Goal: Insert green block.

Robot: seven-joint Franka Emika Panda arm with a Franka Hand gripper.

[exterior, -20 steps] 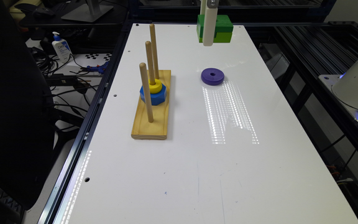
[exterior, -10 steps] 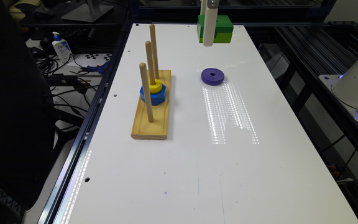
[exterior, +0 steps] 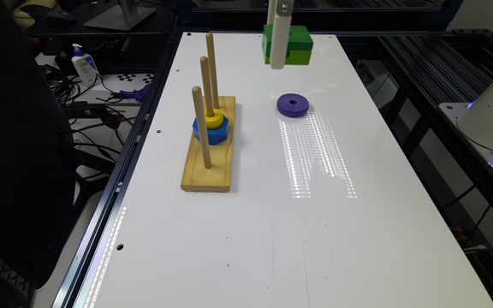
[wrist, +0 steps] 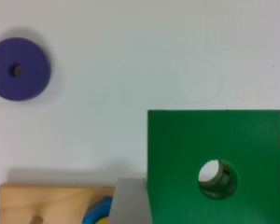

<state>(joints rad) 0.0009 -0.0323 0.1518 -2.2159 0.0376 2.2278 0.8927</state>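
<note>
Gripper (exterior: 279,60) clenched on the green block (exterior: 298,45), which hangs between the jaws above the white table (exterior: 315,239). Good practice, I judge: carry it level over a bare peg (exterior: 200,124), centre the round hole (wrist: 218,179), then descend straight.

Glossy white table (exterior: 272,222); pale, smooth wooden base (exterior: 210,164) and pegs (exterior: 201,126); matt green block (wrist: 224,144); matt purple disc (exterior: 292,105).
</note>
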